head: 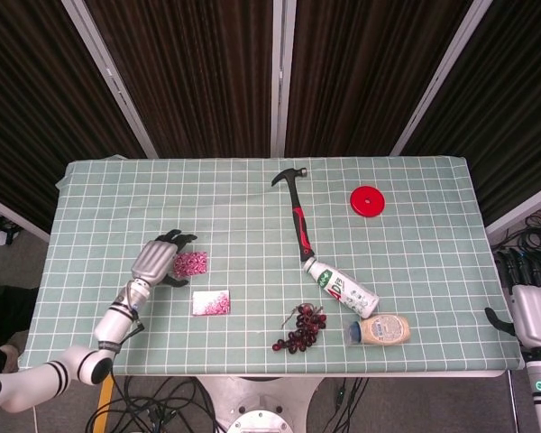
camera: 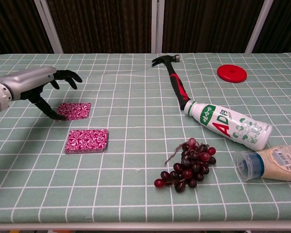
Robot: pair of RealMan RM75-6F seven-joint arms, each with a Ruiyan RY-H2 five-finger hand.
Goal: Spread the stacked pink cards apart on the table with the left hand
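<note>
Left hand (camera: 36, 82) low over the counter's (camera: 136, 126) left side, palm down, fingers spread and raised, holding nothing; thumb tip reaches down at the left edge of the far pink card (camera: 74, 110). That card lies flat on the counter. Near pink card (camera: 87, 140) flat just in front of it, the two apart. Both show a pink-white pattern. Right hand (head: 532, 307) at the counter's right edge, open or closed unclear.
</note>
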